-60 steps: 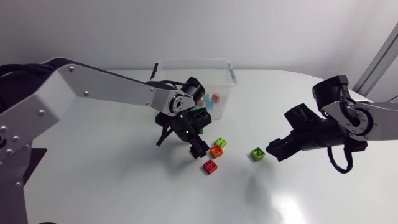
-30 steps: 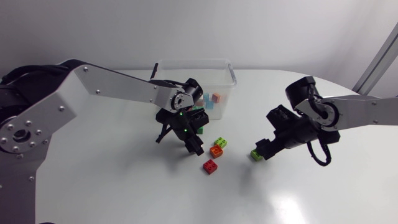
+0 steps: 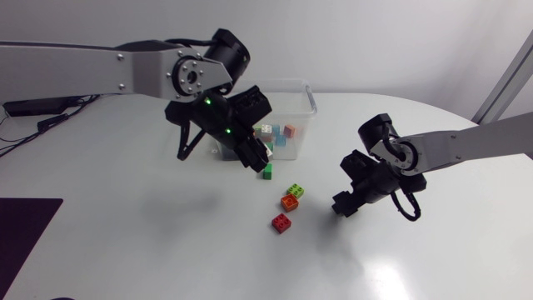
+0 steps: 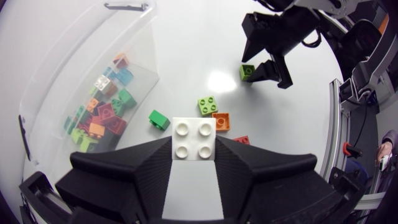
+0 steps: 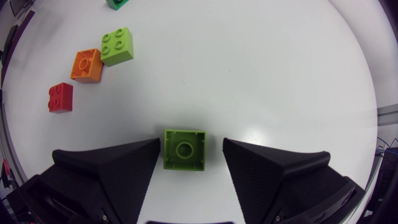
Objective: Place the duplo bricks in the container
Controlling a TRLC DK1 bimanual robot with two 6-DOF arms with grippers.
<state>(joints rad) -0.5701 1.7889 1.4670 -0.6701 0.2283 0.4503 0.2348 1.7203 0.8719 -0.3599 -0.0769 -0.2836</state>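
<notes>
Two claws, two bricks — one held, one only straddled

Left gripper (image 4: 194,163) is clamped on a white four-stud brick (image 4: 194,135), one finger on each side, with its studs towards the wrist camera. From above, it sits by the front of the clear container (image 3: 310,98), which holds a jumble of coloured bricks. A dark green brick (image 3: 267,172) lies on the white table (image 3: 125,242) just in front of the container. Right gripper (image 5: 184,163) stands wide over a lime green brick (image 5: 184,149) — not gripping, since bare table shows beside the brick. Near it, a lime four-stud brick (image 3: 295,191), an orange brick (image 3: 290,202) and a red brick (image 3: 281,222) sit close together
</notes>
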